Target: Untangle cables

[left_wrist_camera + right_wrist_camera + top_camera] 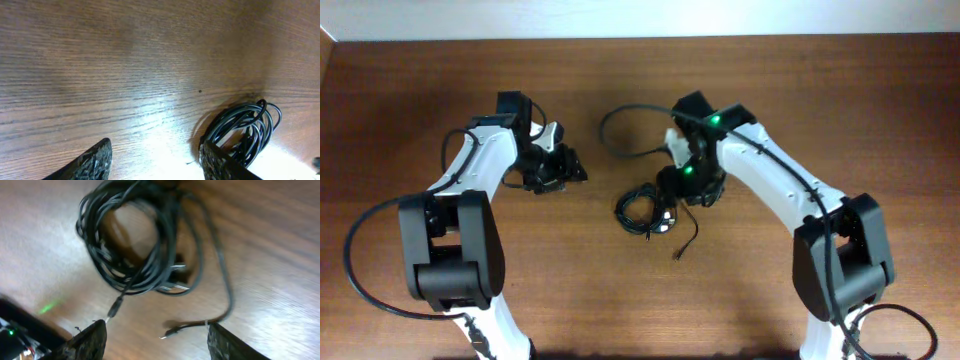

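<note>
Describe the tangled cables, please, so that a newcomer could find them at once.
On the wooden table, look in the middle, between the left arm and the right arm, beside the right one's wrist. There lie the cables, a small coil of thin black cords with one loose end trailing toward the front. Unlike the thicker black cable arcing behind, they carry small silvery plugs.

This looks like a robotics lab or test bench. Two white-and-black robot arms, the left arm (460,225) and the right arm (790,195), stand at the near edge of a wood-grain table (620,310). Thick black cords (358,250) loop from their bases. A green status light (716,121) glows on the right arm. A pale wall strip (620,18) borders the far edge.
</note>
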{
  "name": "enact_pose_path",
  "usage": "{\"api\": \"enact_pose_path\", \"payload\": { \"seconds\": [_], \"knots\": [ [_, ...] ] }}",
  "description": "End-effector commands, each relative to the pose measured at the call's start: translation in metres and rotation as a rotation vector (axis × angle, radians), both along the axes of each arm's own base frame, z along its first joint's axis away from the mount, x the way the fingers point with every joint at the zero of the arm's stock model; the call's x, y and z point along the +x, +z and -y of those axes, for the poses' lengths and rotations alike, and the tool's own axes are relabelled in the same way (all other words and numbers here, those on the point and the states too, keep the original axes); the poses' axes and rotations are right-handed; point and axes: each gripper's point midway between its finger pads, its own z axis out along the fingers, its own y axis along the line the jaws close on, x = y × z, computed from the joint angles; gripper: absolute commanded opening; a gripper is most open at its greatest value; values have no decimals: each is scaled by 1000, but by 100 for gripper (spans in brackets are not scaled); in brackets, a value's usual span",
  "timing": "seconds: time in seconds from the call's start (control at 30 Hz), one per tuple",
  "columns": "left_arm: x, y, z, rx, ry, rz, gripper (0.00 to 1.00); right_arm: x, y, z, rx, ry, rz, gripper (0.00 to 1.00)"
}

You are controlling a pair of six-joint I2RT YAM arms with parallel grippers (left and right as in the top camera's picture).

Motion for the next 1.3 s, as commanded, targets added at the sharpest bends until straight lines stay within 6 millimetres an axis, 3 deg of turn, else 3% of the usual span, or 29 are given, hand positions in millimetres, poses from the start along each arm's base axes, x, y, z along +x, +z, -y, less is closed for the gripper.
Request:
{"api": "enact_pose_path", "payload": {
  "seconds": [0.0, 0.13, 0.37, 0.43, 0.5, 0.6, 0.7, 0.73, 0.97, 1.07, 1.2, 1.27],
  "knots": [
    [2, 0, 1, 6, 9, -7, 57, -20, -4, -32, 29, 100, 21, 65],
    [3, -2, -7, 34, 64, -25, 54, -30, -4, -70, 51, 202, 113, 65],
    [4, -5, -14, 67, 112, -43, 58, -26, -13, -97, -112, 309, 362, 64],
    [5, -5, -14, 67, 113, -40, 59, -29, -16, -103, -108, 324, 366, 54],
    [4, -5, -14, 67, 112, -40, 59, -28, -24, -105, -112, 326, 360, 47],
    [4, -5, -14, 67, 112, -40, 59, -28, -41, -105, -131, 331, 339, 44],
    [4, -6, -14, 66, 112, -40, 59, -22, -60, -96, -204, 329, 341, 22],
    [4, -6, -14, 66, 112, -39, 60, -23, -64, -95, -209, 331, 335, 21],
    [4, -7, -14, 66, 113, -40, 60, -22, -70, -96, -212, 333, 332, 25],
    [4, -7, -14, 66, 113, -40, 60, -14, -55, -104, -193, 325, 355, 28],
    [4, -7, -14, 66, 112, -39, 60, -22, -55, -96, -223, 340, 318, 30],
    [4, -7, -14, 66, 116, -41, 60, -21, -43, -95, -228, 344, 328, 30]
  ]
}}
